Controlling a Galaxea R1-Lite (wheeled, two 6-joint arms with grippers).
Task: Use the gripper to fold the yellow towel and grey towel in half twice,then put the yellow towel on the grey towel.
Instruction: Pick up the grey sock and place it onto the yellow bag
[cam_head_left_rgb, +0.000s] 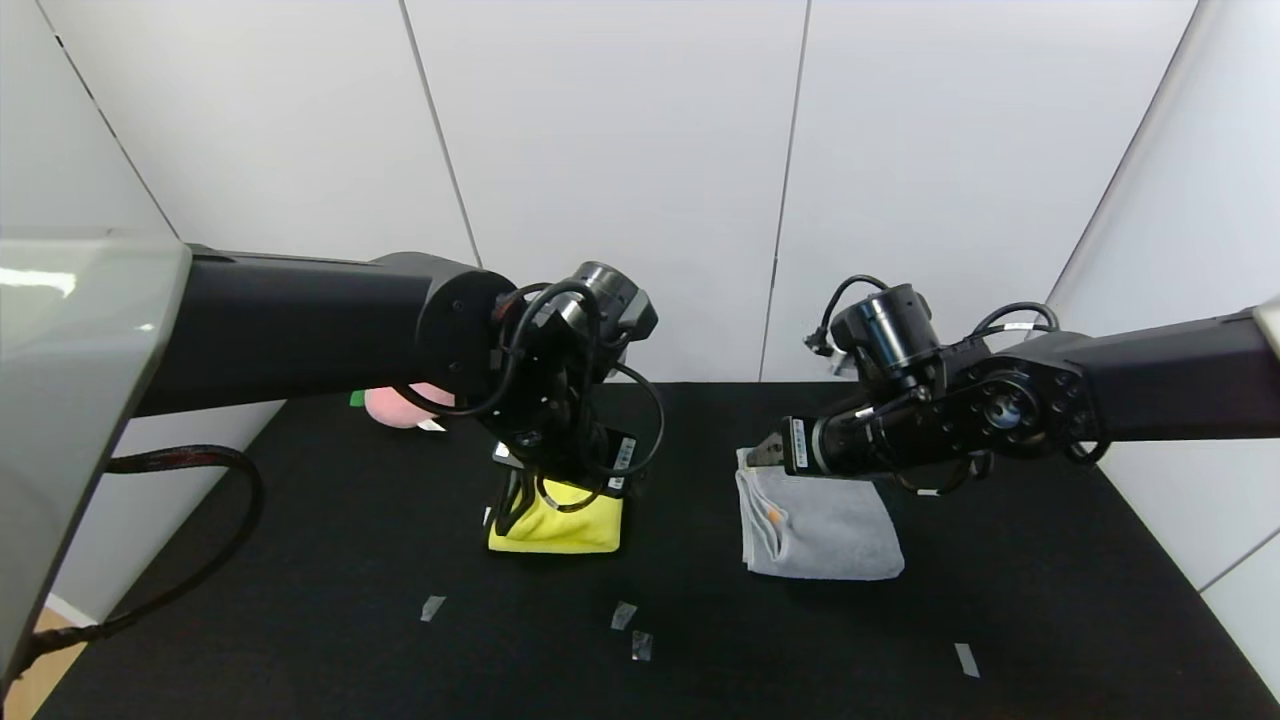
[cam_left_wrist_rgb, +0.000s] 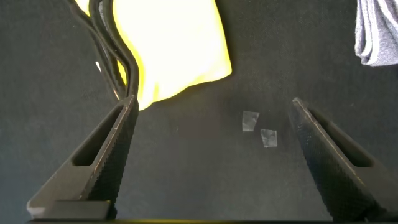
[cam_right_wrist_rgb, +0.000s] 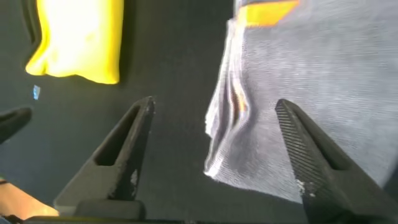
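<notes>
The yellow towel (cam_head_left_rgb: 560, 525) lies folded into a small pad on the black table (cam_head_left_rgb: 300, 600), left of centre. My left gripper (cam_head_left_rgb: 512, 512) hangs near it, open with nothing between its fingers; its wrist view shows the yellow towel (cam_left_wrist_rgb: 174, 50) just beyond the left gripper (cam_left_wrist_rgb: 214, 109). The grey towel (cam_head_left_rgb: 820, 525) lies folded right of centre, its layered edges facing left. My right gripper (cam_head_left_rgb: 760, 455) hovers open over its far left corner. In the right wrist view the grey towel (cam_right_wrist_rgb: 311, 93) and its orange band (cam_right_wrist_rgb: 267, 12) lie under the right gripper (cam_right_wrist_rgb: 214, 106), not held.
A pink plush peach (cam_head_left_rgb: 395, 405) sits at the far left behind my left arm. Small tape pieces (cam_head_left_rgb: 623, 615) mark the front of the table, with another tape piece (cam_head_left_rgb: 966, 660) at the right. White wall panels close the back and sides.
</notes>
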